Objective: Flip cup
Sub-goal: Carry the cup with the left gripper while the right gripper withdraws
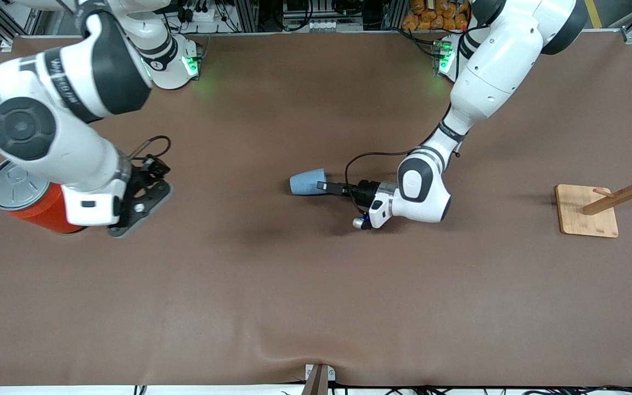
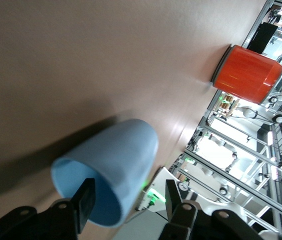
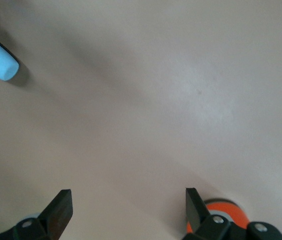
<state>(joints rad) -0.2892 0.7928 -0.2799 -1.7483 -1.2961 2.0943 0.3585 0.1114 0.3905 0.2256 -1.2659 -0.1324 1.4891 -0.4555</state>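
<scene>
Front view: the left gripper [image 1: 328, 187] is straddling the rim of the cup [image 1: 307, 181], lying sideways mid-table. The right gripper [image 3: 129, 206] is moving, jaws apart, beside the orange can [image 1: 33, 200].

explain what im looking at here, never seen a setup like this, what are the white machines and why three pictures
The white machines are two robot arms at a brown table. Each ends in a two-finger gripper. The wide picture comes from a high camera facing them; the other two come from cameras on each arm's wrist.

The left gripper is straddling the rim of a small light-blue cup, one finger inside and one outside, with the cup on its side mid-table. The right gripper is open, holds nothing, and is moving next to an orange can at its end of the table. A wooden rack stands at the left arm's end.
</scene>
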